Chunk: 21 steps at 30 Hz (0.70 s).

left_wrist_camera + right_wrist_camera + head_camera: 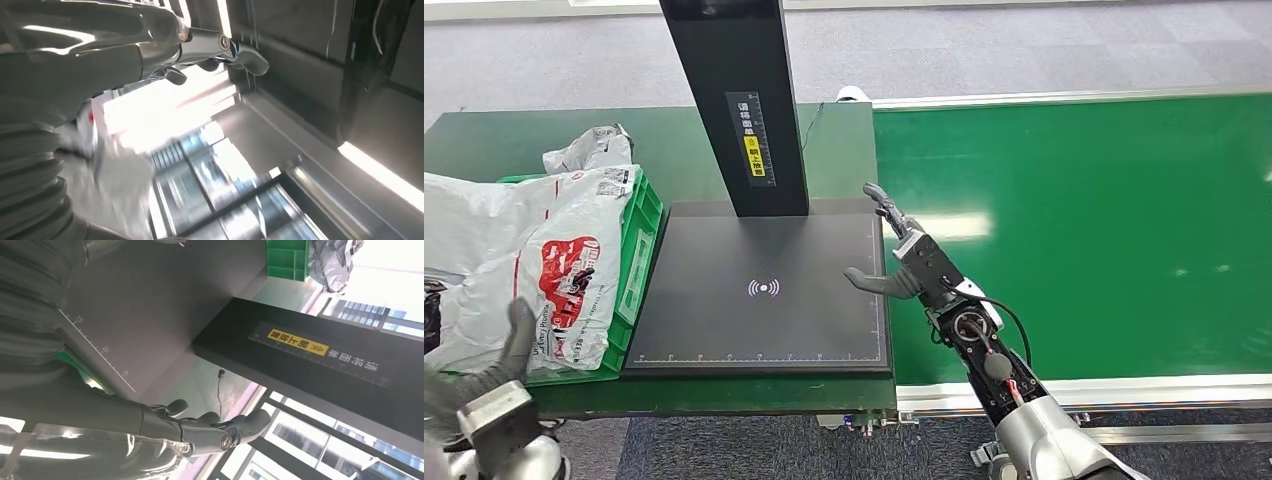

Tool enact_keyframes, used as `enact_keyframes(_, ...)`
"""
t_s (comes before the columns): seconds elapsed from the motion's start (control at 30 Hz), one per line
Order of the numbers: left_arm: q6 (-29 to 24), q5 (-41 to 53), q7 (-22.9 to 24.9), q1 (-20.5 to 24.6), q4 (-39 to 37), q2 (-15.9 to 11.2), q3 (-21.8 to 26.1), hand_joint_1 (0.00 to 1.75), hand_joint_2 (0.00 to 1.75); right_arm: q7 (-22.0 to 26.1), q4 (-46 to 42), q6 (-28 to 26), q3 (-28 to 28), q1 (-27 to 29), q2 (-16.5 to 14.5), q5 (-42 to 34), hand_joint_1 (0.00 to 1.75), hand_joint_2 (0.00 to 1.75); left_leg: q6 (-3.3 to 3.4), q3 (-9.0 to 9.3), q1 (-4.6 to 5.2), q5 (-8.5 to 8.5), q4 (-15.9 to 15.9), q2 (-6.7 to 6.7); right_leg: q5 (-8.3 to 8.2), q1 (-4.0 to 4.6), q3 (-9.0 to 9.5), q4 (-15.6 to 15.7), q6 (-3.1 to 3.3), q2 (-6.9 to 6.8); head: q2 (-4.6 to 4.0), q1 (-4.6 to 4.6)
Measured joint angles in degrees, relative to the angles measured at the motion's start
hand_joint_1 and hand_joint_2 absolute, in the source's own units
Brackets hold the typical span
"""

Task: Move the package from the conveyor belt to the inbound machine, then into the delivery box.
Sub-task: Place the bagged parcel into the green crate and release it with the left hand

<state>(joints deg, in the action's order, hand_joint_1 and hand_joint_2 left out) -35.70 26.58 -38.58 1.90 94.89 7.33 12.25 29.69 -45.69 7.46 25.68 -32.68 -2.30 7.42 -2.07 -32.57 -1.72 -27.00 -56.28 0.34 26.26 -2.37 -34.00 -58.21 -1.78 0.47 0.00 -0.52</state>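
Standing beside the rig, I see the white package (pixel 534 262) already lying in the green delivery box (pixel 639 255) at the left of the bench (pixel 484 140), its red-printed face up and its bulk spilling over the crate's near rim, with another crumpled grey bag (pixel 589 147) behind it. The dark pad of the inbound machine (pixel 764 290) sits bare between the crate and the conveyor belt (pixel 1074 230), and its black post (pixel 734 100) rises from the far edge. The right robot hand (pixel 894 262) hangs over the seam where the pad meets the belt, fingers spread and thumb stuck out toward the pad, holding nothing. The left robot hand (pixel 504 365) sits low by the near corner of the crate, just beside the package; its fingers look loosely apart and I judge it holds nothing, though the wrist picture is blurred. To my eye the transfer is at its last step, the drop into the box done. The next move calls for the left arm to draw clear without snagging the overhanging plastic, and for the right to wait at the belt.
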Motion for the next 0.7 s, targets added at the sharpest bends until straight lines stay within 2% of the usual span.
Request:
enact_keyframes(0.13,14.08,-10.22,0.14,-2.21,0.03,-2.57,-11.62,0.00,1.75,0.28,0.35,0.17,0.16,-0.21,0.37,-0.33,0.00,1.75,0.00,-0.02,0.00,0.00,0.00,0.02,0.00,0.00,0.00,0.00,0.00,0.00,0.00,-0.01)
enact_keyframes(0.23,16.66,-11.85,0.17,-3.02,0.04,-3.62,-16.45,0.00,1.75,0.36,0.60,0.23,0.26,-0.28,0.66,-0.36,0.00,1.75,0.00,-0.02,0.00,-0.01,0.00,0.03,0.00,0.00,-0.01,0.00,0.00,0.01,0.00,0.01)
enact_keyframes(0.33,19.64,-13.24,0.40,-3.49,0.05,-4.40,-18.85,0.00,1.75,0.50,0.78,0.28,0.37,-0.39,0.90,-0.36,0.00,1.75,0.00,-0.03,0.00,-0.01,0.00,0.00,0.00,0.00,-0.02,0.00,0.00,0.00,0.00,0.01)
enact_keyframes(0.5,32.51,-14.45,1.59,-4.47,-0.39,-5.46,-21.80,0.00,1.75,1.01,0.94,1.06,0.54,-0.41,1.18,-0.34,0.00,1.75,0.00,-0.03,0.00,-0.01,0.00,0.02,0.00,0.00,-0.02,0.00,0.00,0.01,0.00,-0.01)
enact_keyframes(0.7,35.67,-8.01,2.99,-5.43,-2.10,-6.24,-25.50,0.00,1.75,1.28,0.99,2.67,0.95,-0.24,1.41,-0.47,0.00,1.75,0.00,-0.03,0.01,-0.02,0.00,0.01,0.00,-0.01,-0.02,0.01,0.00,0.01,0.00,0.00)
